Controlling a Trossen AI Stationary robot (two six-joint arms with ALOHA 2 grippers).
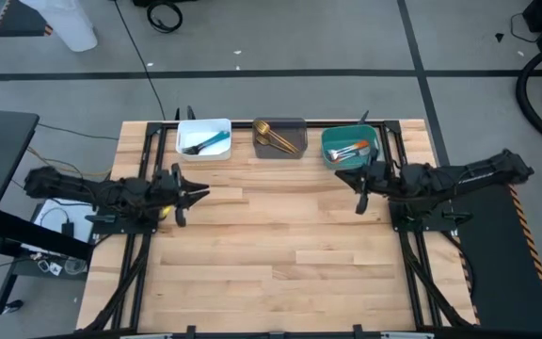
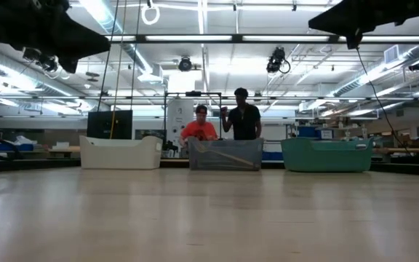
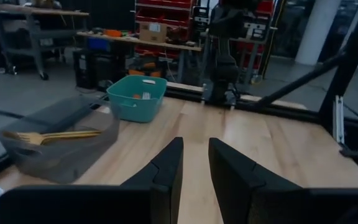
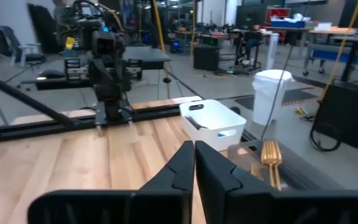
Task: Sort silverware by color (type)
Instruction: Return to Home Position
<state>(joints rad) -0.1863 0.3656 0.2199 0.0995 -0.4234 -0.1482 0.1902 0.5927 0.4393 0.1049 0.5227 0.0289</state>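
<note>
We log a light wooden table (image 1: 280,245) with a butcher-block plank top and dark metal frame rails (image 1: 139,273) along its left and right edges. Three rectangular bins sit directly on the wood in one row along the far edge. The white bin (image 1: 216,126) is toward the far left corner, the grey bin (image 1: 290,125) is mid-edge, and the teal bin (image 1: 327,141) is toward the far right corner. All stand flat and upright, near each other but not touching.

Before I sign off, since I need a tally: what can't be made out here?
High view: silverware in the white bin, grey bin and teal bin too small to count.
Low view: white and teal walls hide their contents.
Right wrist view: teal bin outside the frame.
</note>
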